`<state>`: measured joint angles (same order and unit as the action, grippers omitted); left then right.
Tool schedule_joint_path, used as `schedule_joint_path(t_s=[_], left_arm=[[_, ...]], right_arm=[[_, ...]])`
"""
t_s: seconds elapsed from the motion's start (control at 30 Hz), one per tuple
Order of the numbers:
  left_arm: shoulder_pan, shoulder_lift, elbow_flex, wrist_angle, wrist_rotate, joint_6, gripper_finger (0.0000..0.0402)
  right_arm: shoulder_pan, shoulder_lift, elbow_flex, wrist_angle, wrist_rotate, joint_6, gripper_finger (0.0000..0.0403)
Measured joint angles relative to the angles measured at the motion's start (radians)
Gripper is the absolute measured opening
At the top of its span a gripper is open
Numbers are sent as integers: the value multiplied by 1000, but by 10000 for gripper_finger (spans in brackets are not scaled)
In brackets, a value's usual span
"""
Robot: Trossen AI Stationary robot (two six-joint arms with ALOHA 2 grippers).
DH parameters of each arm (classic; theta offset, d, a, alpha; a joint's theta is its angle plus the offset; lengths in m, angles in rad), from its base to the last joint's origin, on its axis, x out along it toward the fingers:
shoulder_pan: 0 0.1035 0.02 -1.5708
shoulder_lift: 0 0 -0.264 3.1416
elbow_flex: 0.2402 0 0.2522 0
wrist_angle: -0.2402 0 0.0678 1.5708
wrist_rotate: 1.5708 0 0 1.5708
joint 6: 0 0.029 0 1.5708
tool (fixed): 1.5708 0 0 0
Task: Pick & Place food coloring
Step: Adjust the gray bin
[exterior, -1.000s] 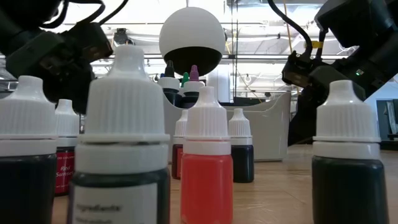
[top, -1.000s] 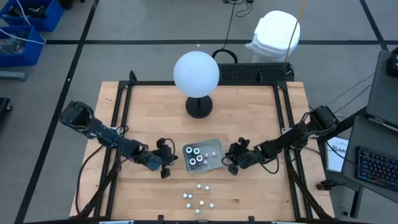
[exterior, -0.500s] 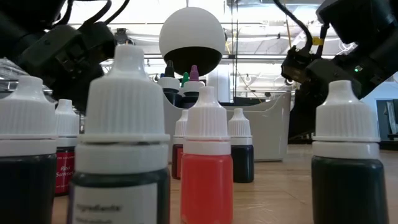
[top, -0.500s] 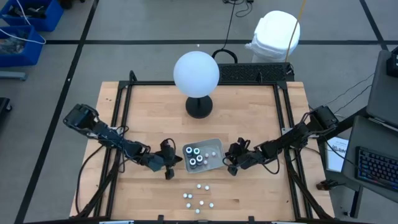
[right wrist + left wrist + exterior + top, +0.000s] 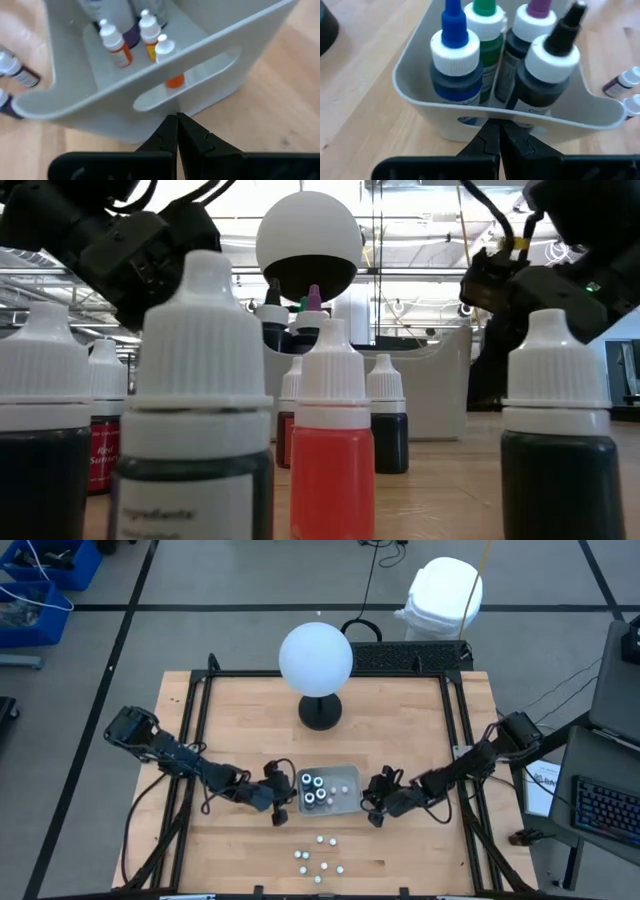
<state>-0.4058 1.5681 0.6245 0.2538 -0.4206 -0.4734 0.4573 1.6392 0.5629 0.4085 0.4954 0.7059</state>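
Overhead, the food coloring lies in two groups: four dark bottles (image 5: 313,791) with ringed caps stand upright in the grey tray (image 5: 344,773) near the table's centre, with a few small white-capped bottles beside them toward 3 o'clock, and a loose cluster of small white-capped bottles (image 5: 318,859) stands on the bare wood at 6 o'clock from the tray, well apart from it. The left gripper (image 5: 281,798) sits just beside the tray's 9 o'clock wall, fingers pressed together, holding nothing; its wrist camera shows the fingertips (image 5: 496,131) against the tray wall below the blue-, green-, purple- and black-tipped bottles. The right gripper (image 5: 372,802) sits just beside the tray's 3 o'clock end, fingers likewise pressed together and empty, tips near the slotted handle (image 5: 186,86). At 12 o'clock from the tray stands a white globe (image 5: 315,659) on a black base, on the wooden table (image 5: 240,720).
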Motion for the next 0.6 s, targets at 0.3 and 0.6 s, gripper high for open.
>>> schedule_joint_path(t_s=[0.3, 0.6], left_arm=[[14, 0, 0, -32, -22, -7, 7], [12, -1, 2, -52, -15, -7, 14]], right_arm=[[13, 51, 0, 90, -30, -8, 0], [16, 54, 0, 89, -27, -11, 0]])
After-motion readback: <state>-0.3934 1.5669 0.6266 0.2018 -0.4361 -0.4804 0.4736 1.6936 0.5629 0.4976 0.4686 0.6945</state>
